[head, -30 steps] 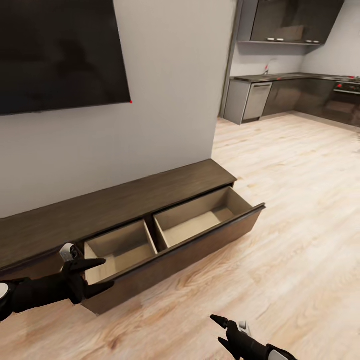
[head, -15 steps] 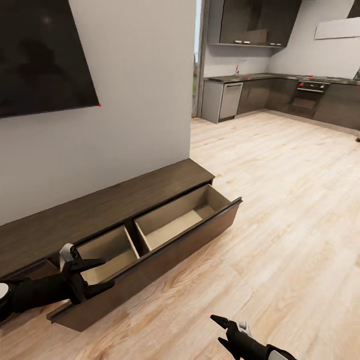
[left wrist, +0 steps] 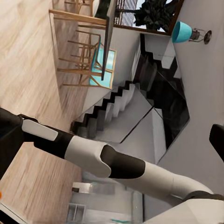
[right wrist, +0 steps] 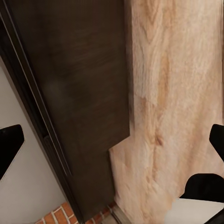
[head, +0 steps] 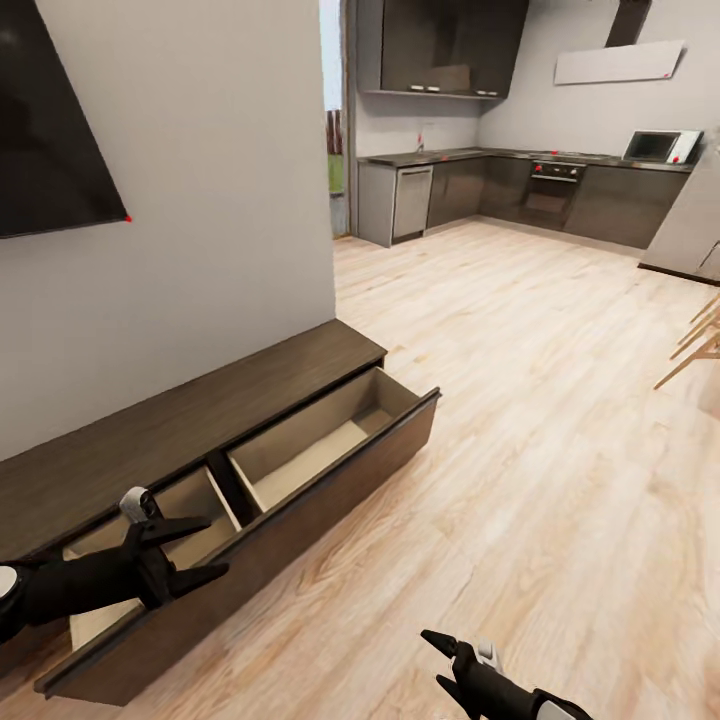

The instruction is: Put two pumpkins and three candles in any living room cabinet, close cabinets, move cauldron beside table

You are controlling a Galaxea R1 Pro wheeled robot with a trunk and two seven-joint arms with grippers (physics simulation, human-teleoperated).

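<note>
The long low dark-brown cabinet (head: 170,425) runs along the white wall at the left of the head view. Its wide drawer (head: 300,455) is pulled out, showing two bare pale compartments. My left gripper (head: 195,548) is open, hovering over the drawer's near compartment by its front panel. Down at the frame's lower edge, my right gripper (head: 432,662) is open over the wood floor with nothing held. The right wrist view looks at the cabinet's dark front (right wrist: 79,93) and the floor. No pumpkin, candle or cauldron is in view.
A black TV (head: 50,120) hangs on the wall above the cabinet. Beyond the wall's end, wood floor (head: 560,430) stretches to a dark kitchen (head: 480,185). Wooden chair legs (head: 695,350) poke in at the right edge. The left wrist view shows a dining table with chairs (left wrist: 88,42) and stairs (left wrist: 116,107).
The whole head view has swung to the right, so cabinet and TV slid left and more kitchen came in. Both grippers keep their place in the picture and stay open.
</note>
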